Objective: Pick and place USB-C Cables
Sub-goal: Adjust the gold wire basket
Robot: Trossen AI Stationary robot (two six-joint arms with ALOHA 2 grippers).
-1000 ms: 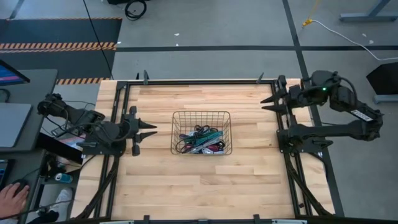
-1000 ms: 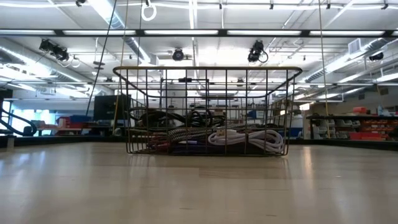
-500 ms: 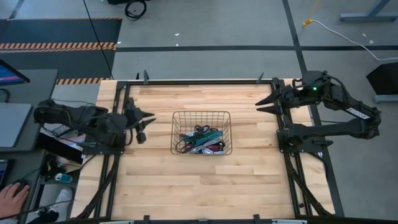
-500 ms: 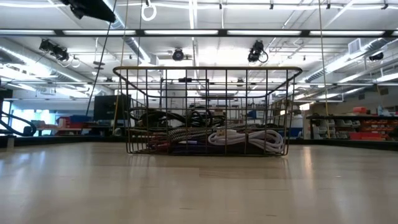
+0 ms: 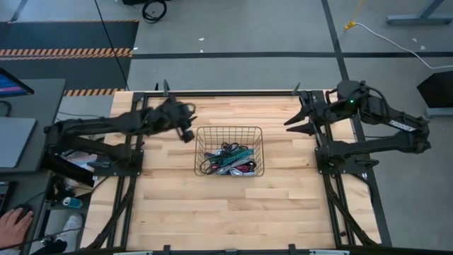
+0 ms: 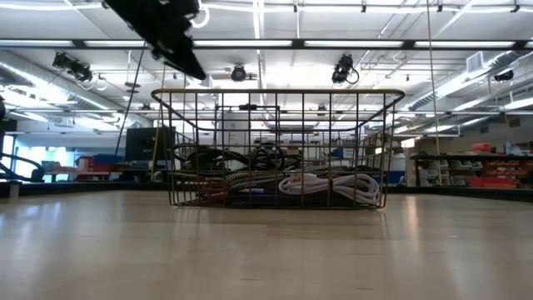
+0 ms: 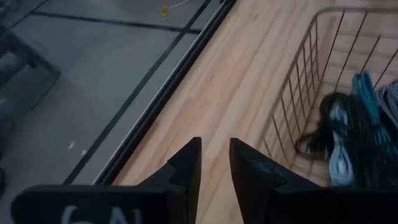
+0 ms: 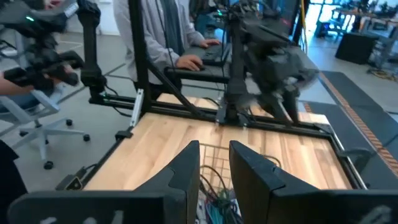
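Observation:
The USB-C cables lie in a heap of black, green, magenta and pale bundles inside the dark wire-mesh basket at the middle of the table. They also show in the low view and in the left wrist view. My left gripper hangs in the air by the basket's far left corner, open, with nothing between its fingers. My right gripper is open and raised, to the right of the basket toward the table's far right. It points at the basket.
Black frame rails run along the table's far edge and both sides. In the right wrist view a person stands behind the table's left side, one hand on a desk. Bare wood lies near the front.
My left gripper has swung from the table's left edge toward the far left corner of the basket, sinking a little and turning as it went. My right gripper has crept a little toward the basket. The cables and the basket have not moved.

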